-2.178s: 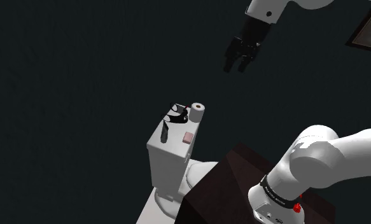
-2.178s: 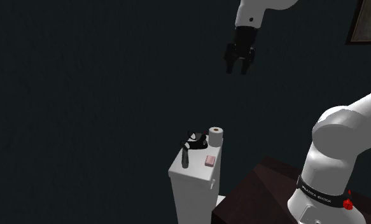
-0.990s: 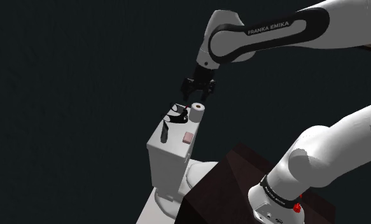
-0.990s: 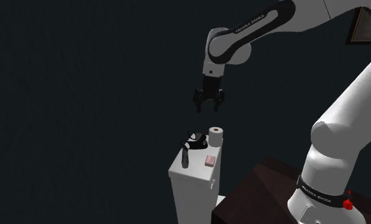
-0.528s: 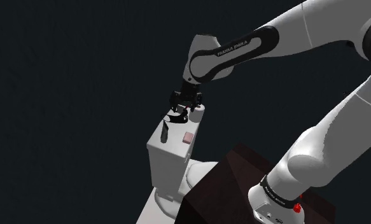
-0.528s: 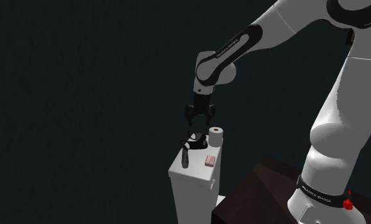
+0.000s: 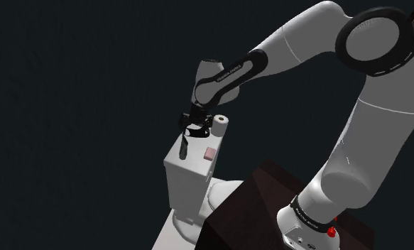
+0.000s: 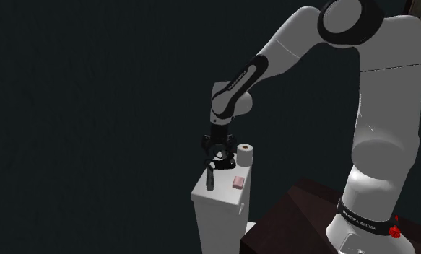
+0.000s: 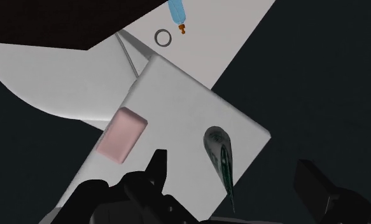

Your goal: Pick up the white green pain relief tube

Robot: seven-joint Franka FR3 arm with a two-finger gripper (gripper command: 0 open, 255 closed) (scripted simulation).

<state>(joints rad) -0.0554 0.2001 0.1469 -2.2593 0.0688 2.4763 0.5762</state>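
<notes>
The tube point(image 9: 219, 156) lies flat on the white tank top point(image 9: 177, 95); it looks dark green with a pale rounded end. In the shoulder view the tube point(image 7: 184, 145) is a dark sliver near the tank's left edge, and it shows as a dark strip point(image 8: 210, 178) in the second exterior view. My gripper point(image 9: 236, 181) hangs open still short of it. The tube lies beyond the fingers point(image 9: 157, 167) without touching them, nearer one than the other. The gripper point(image 7: 192, 126) sits low over the tank's far end point(image 8: 216, 152).
A pink soap bar point(image 9: 121, 135) lies beside the tube. A white paper roll point(image 7: 220, 124) and a black-and-white object point(image 7: 199, 132) stand at the tank's far end. A blue bottle point(image 9: 177, 11) and a ring point(image 9: 163, 37) lie beyond. The dark stand point(image 7: 258, 195) is at lower right.
The arm has swung down and to the shoulder view's left, from high above to just over the tank top. The fingers have stayed open.
</notes>
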